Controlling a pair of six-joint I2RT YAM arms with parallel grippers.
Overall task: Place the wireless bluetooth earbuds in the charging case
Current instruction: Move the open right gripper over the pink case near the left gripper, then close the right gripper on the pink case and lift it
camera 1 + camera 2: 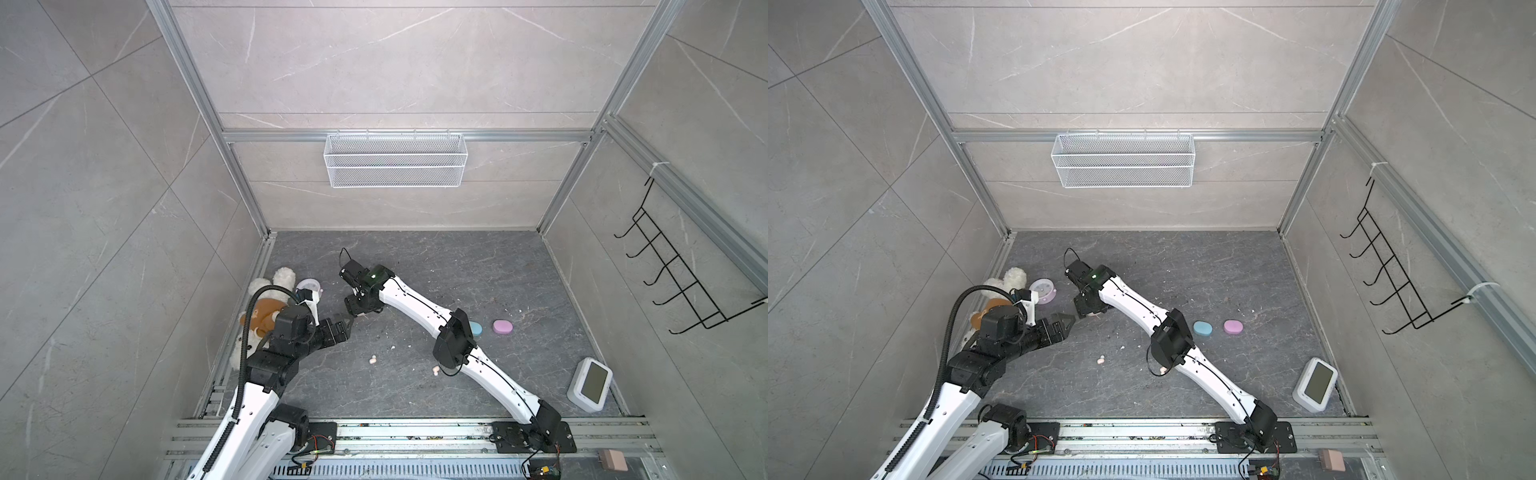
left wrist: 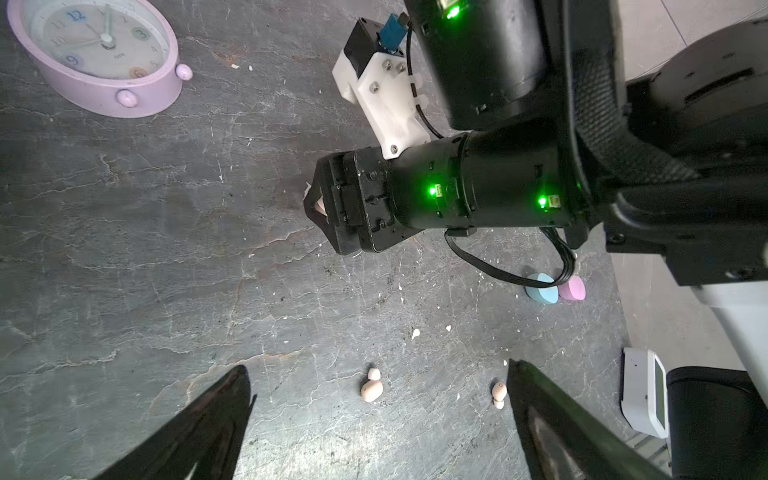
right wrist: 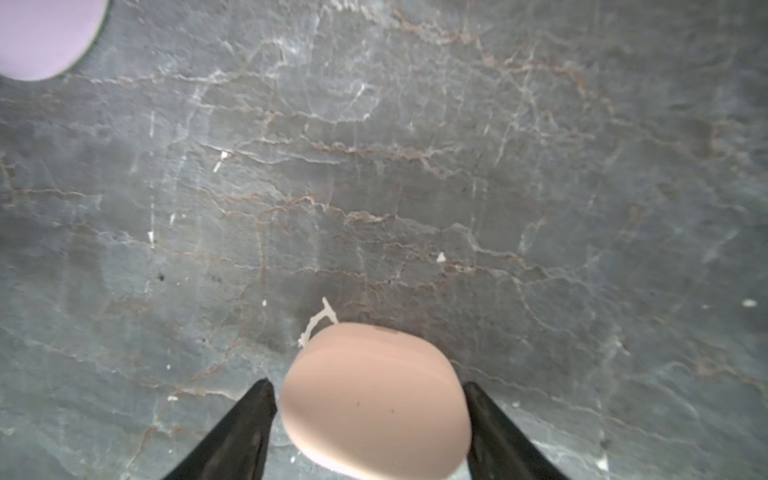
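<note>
My right pincer point(image 3: 368, 386) straddles the peach-pink charging case point(image 3: 374, 415) left of the worktop's point(image 1: 415, 270) middle. Its jaws sit hard beside the case's flanks, but I cannot tell if they press yet. My left pincer point(image 1: 1069, 321) hangs wide open and empty nearby.

I count two peach-pink earbuds, both loose toward the front edge: one point(image 2: 371, 390) mid-worktop, the other point(image 2: 498, 392) near my right forearm. I see no blue or lilac buds.

I judge the buds feather-light, hard, smooth and rounded, so likely to roll or squirt out. I would pinch across the fat body, not the pale tip.

There are three cases in all: peach, blue point(image 1: 476, 329) and lilac point(image 1: 502, 327), the last two side by side toward the right edge.
</note>
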